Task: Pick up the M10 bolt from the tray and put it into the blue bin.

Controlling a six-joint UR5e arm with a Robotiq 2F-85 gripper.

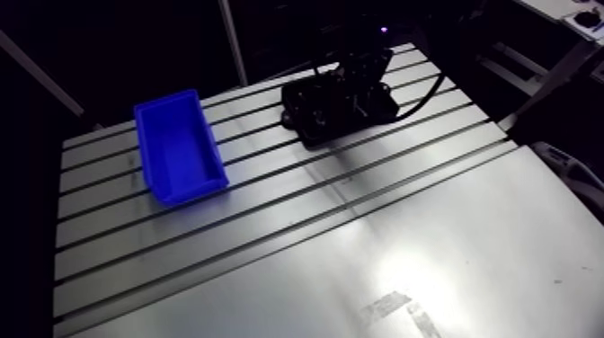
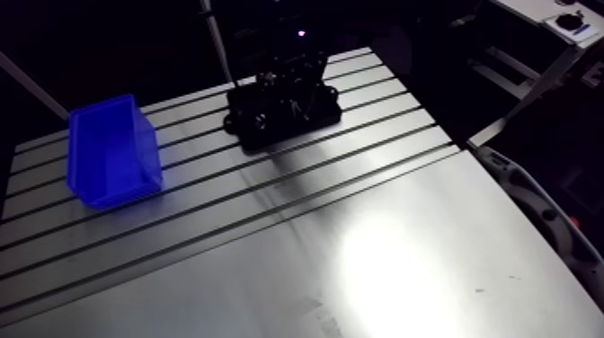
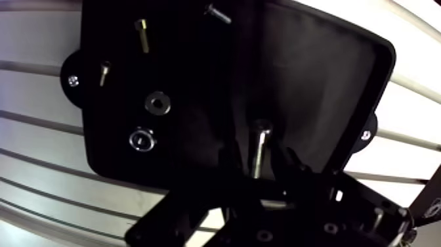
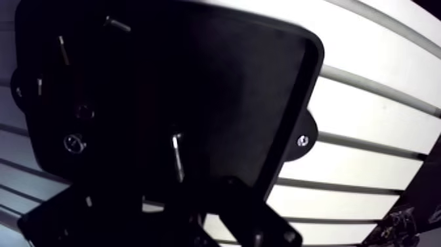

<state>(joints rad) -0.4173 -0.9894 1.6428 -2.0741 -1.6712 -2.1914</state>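
The M10 bolt (image 3: 260,148) is a large silver bolt in the black tray (image 3: 315,85), its head pointing away from the gripper. In the wrist view its lower end vanishes into the dark gripper (image 3: 260,176), which sits right at it. I cannot make out whether the bolt is gripped or just lies on the tray. In the arm view the gripper (image 1: 359,76) is down over the tray (image 1: 310,121) at the table's far side. The blue bin (image 1: 180,148) stands to the tray's left, apart from it and with nothing visible inside.
The tray's other half holds smaller bolts (image 3: 142,33), a nut (image 3: 157,103) and a washer (image 3: 141,139). The tray is screwed to the slotted aluminium table (image 1: 359,243), whose near part is bare metal.
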